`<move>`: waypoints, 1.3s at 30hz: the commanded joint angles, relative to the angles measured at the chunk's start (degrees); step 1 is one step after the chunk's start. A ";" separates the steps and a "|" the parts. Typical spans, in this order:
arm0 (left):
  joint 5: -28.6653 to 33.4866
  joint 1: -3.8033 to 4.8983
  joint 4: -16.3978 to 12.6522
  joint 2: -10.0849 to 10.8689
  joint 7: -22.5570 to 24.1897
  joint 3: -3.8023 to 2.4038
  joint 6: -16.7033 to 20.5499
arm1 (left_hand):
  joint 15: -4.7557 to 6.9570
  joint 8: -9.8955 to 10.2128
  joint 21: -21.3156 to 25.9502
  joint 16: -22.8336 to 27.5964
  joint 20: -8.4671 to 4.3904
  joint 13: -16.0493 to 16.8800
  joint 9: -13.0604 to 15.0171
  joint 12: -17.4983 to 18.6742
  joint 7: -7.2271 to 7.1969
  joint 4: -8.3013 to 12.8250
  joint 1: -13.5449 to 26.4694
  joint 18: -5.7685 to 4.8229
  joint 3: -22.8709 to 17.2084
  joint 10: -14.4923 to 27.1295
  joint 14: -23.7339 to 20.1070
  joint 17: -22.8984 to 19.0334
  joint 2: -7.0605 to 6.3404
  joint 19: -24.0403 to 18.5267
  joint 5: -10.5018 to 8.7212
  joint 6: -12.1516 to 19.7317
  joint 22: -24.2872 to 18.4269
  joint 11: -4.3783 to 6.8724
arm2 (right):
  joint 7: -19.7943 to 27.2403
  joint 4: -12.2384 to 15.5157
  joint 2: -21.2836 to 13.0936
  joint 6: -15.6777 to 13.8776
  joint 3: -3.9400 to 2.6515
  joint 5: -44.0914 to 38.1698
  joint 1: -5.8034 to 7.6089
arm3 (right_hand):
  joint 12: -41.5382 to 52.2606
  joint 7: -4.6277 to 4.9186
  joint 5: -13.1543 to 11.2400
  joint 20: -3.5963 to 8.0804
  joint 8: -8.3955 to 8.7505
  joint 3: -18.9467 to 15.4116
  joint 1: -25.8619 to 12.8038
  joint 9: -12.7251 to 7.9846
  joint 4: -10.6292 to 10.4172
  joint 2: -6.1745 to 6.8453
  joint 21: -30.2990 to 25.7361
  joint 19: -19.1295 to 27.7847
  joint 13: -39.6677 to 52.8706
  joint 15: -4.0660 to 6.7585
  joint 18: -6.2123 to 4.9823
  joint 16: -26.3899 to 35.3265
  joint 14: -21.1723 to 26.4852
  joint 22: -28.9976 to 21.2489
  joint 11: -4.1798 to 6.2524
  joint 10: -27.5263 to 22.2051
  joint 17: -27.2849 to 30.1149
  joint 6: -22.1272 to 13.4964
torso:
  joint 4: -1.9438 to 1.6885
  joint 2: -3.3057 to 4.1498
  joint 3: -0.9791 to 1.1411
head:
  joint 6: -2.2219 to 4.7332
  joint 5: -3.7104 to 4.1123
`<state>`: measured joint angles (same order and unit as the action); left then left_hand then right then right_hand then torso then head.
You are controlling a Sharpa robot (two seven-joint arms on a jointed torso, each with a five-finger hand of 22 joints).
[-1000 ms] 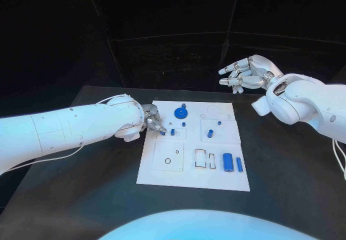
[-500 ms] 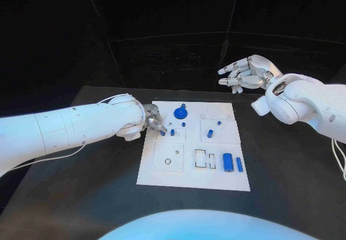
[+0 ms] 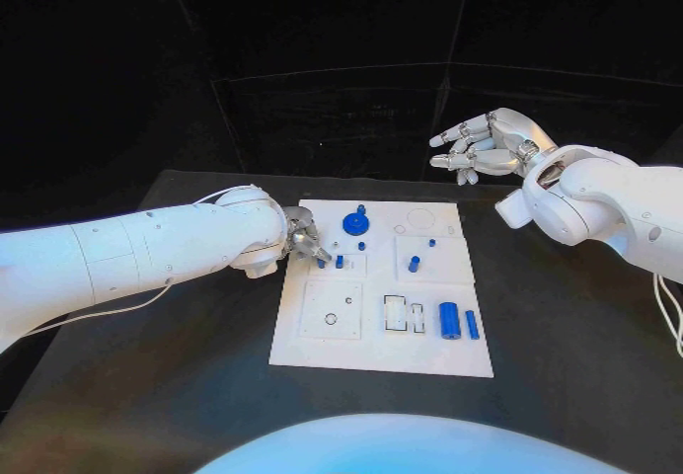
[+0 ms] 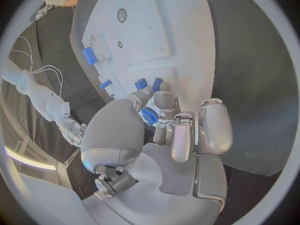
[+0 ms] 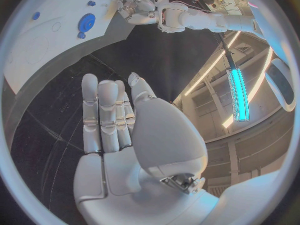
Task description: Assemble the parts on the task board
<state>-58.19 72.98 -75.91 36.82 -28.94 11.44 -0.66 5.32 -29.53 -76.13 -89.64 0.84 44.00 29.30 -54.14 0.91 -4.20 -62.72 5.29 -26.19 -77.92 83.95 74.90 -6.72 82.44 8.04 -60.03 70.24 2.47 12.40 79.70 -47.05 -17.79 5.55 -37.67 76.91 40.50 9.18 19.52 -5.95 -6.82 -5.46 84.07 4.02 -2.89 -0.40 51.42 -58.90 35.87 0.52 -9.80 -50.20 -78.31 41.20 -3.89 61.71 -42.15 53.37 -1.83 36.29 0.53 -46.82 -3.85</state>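
Observation:
The white task board (image 3: pixel 384 341) lies mid-table. My left hand (image 3: pixel 303 244) hovers low over its left edge with fingers curled and the left one of two small blue pegs (image 4: pixel 156 84) (image 3: pixel 319 262) between thumb and finger. A blue gear (image 3: pixel 356 224) stands to the right of that hand, and it shows between the thumb and fingers in the left wrist view (image 4: pixel 149 116). Other pegs (image 3: pixel 415 264) stand in the board. A blue cylinder (image 3: pixel 450 320) and a bar (image 3: pixel 471 324) lie at its near right. My right hand (image 3: pixel 482 145) (image 5: pixel 119 135) is raised and part open near the table's far edge, holding nothing.
The black table (image 3: pixel 171 375) surrounds the board with bare room to the left, right and front. White square plates with holes (image 3: pixel 332 308) and slots (image 3: pixel 405 313) sit in the board's near half. A cable (image 3: pixel 107 311) trails under my left arm.
My left hand has shifted very slightly by the two pegs. My right hand stays raised in about the same place. The parts have not moved.

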 commanded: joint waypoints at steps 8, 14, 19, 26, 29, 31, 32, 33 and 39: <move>-0.10 -0.05 0.33 0.03 -0.30 0.05 0.18 | 0.29 0.28 -0.27 -0.28 0.01 0.04 -0.06 -0.21 0.44 -3.93 3.36 -1.08 7.05 0.53 6.01 14.93 -0.37 0.22 -0.42 -0.50 0.09 0.11 | 0.66 0.13 -0.02 -0.03 -0.04 0.06 0.12 | 0.24 -0.11 0.25 0.00 -0.36 0.03 -0.47 -0.08 -0.33 -0.08 -0.42 -0.45 -0.20 -0.12 -0.39 0.56 -0.33 -0.22 0.01 -0.43 -0.02 -0.39 | -0.02 -0.03 -0.04 | 0.13 0.01; -0.09 -0.05 0.00 0.43 -0.13 0.04 1.65 | 0.27 0.29 -0.28 -0.27 -0.05 0.08 -0.04 -0.25 0.48 -6.00 4.00 -1.08 11.68 0.65 6.01 14.90 -0.79 0.28 -0.67 -0.54 0.21 0.08 | 0.69 0.11 -0.05 -0.06 -0.04 0.06 0.12 | 0.26 -0.10 0.21 0.00 -0.35 -0.01 -0.56 -0.08 -0.39 -0.05 -0.47 -0.43 -0.22 -0.14 -0.39 0.64 -0.31 -0.26 -0.01 -0.44 0.03 -0.42 | -0.06 -0.03 -0.05 | 0.30 0.13; -0.09 -0.04 -0.80 1.23 0.13 0.00 3.28 | 0.33 0.29 -0.31 -0.31 -0.10 0.27 -0.04 -0.41 0.42 -7.80 3.65 -1.09 14.90 0.64 6.03 14.99 -0.49 0.34 -1.32 -0.57 0.34 0.14 | 0.75 0.03 -0.02 -0.08 -0.04 0.06 0.12 | 0.28 -0.09 0.18 -0.01 -0.34 -0.05 -0.65 -0.09 -0.46 -0.05 -0.54 -0.40 -0.24 -0.15 -0.39 0.65 -0.30 -0.33 -0.02 -0.46 0.00 -0.45 | -0.04 -0.02 -0.06 | 0.30 0.15; 4.95 0.15 -1.53 2.52 5.88 -0.08 8.90 | -0.08 1.62 2.52 1.07 0.15 -6.86 -0.61 5.81 1.37 -10.69 2.25 -0.37 19.13 4.63 5.33 11.95 0.48 -1.22 -1.25 2.12 -3.26 -0.63 | 0.83 -0.08 -0.07 -0.14 -0.03 0.06 0.12 | 0.28 -0.09 0.18 -0.01 -0.34 -0.05 -0.65 -0.09 -0.46 -0.05 -0.54 -0.40 -0.24 -0.15 -0.39 0.65 -0.30 -0.33 -0.02 -0.46 0.00 -0.45 | -0.07 -0.06 -0.02 | 0.56 0.45; 9.84 0.31 -1.35 2.77 10.90 -0.08 12.27 | -1.70 4.35 9.01 3.64 1.24 -11.06 -2.21 11.33 3.52 -11.85 0.72 1.05 21.61 10.54 4.02 6.97 0.14 -4.96 -1.32 6.60 -11.29 -2.67 | 0.83 -0.18 -0.07 -0.17 -0.03 0.06 0.12 | 0.28 -0.09 0.18 -0.01 -0.34 -0.05 -0.65 -0.09 -0.46 -0.05 -0.54 -0.40 -0.24 -0.15 -0.39 0.65 -0.30 -0.33 -0.02 -0.46 0.00 -0.45 | -0.09 -0.08 0.01 | 0.68 0.49; 12.16 0.39 -1.18 2.85 14.00 -0.08 14.19 | -2.80 6.14 12.80 5.49 2.18 -12.41 -3.48 13.51 5.07 -12.34 -0.02 1.76 23.24 13.51 3.00 3.70 0.05 -7.11 -1.72 9.43 -15.68 -4.07 | 0.82 -0.23 -0.05 -0.17 -0.03 0.06 0.12 | 0.28 -0.09 0.18 -0.01 -0.34 -0.05 -0.65 -0.09 -0.46 -0.05 -0.54 -0.40 -0.24 -0.15 -0.39 0.65 -0.30 -0.33 -0.02 -0.46 0.00 -0.45 | -0.11 -0.06 0.01 | 0.89 0.49; 12.80 0.42 -1.11 2.86 15.03 -0.08 14.74 | -3.35 6.78 14.90 6.73 2.70 -13.12 -4.09 14.46 5.72 -12.40 -0.36 2.16 24.17 14.83 2.29 1.56 0.08 -8.27 -1.88 10.37 -18.06 -4.67 | 0.82 -0.25 -0.04 -0.16 -0.03 0.06 0.12 | 0.28 -0.09 0.18 -0.01 -0.34 -0.05 -0.65 -0.09 -0.46 -0.05 -0.54 -0.40 -0.24 -0.15 -0.39 0.65 -0.30 -0.33 -0.02 -0.46 0.00 -0.45 | -0.10 -0.06 0.01 | 0.90 0.49; 13.44 0.46 -1.06 2.87 16.25 -0.08 15.30 | -3.75 7.36 15.67 7.16 3.07 -13.70 -4.67 15.11 6.15 -12.39 -0.81 2.32 24.95 15.67 2.06 0.88 0.13 -8.60 -1.93 11.22 -18.81 -5.15 | 0.82 -0.27 -0.03 -0.14 -0.03 0.06 0.12 | 0.28 -0.09 0.18 -0.01 -0.34 -0.05 -0.65 -0.09 -0.46 -0.05 -0.54 -0.40 -0.24 -0.15 -0.39 0.65 -0.30 -0.33 -0.02 -0.46 0.00 -0.45 | -0.10 -0.07 0.00 | 0.98 0.55; 12.84 0.56 -0.39 2.07 24.07 -0.06 16.70 | -5.31 8.94 29.36 18.11 4.84 -17.57 -7.57 19.55 7.80 -7.30 -12.86 5.04 23.81 22.40 -6.12 -16.14 2.26 -17.07 -1.83 12.52 -33.12 -6.90 | 0.77 -0.29 -0.05 -0.09 -0.03 0.06 0.12 | 0.30 -0.08 0.18 -0.02 -0.34 -0.07 -0.72 -0.09 -0.51 -0.06 -0.55 -0.40 -0.26 -0.16 -0.39 0.66 -0.30 -0.32 -0.03 -0.46 -0.01 -0.48 | -0.07 -0.02 0.07 | 1.28 0.68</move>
<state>-47.04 73.40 -76.46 39.28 -13.49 11.41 12.70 0.11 -20.70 -48.04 -72.74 5.53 26.75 21.94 -35.01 8.56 -12.12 -74.39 9.75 -2.11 -56.19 78.69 60.56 -4.67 66.23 6.24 -47.60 38.39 -4.25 12.58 79.37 -47.09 -17.83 5.56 -37.67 76.91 40.50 9.18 19.52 -5.95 -6.82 -5.62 84.07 4.02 -3.05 -0.41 51.20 -58.90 35.69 0.52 -9.80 -49.91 -78.31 40.94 -3.89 61.71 -42.15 53.37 -1.93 36.23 0.54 -45.69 -3.29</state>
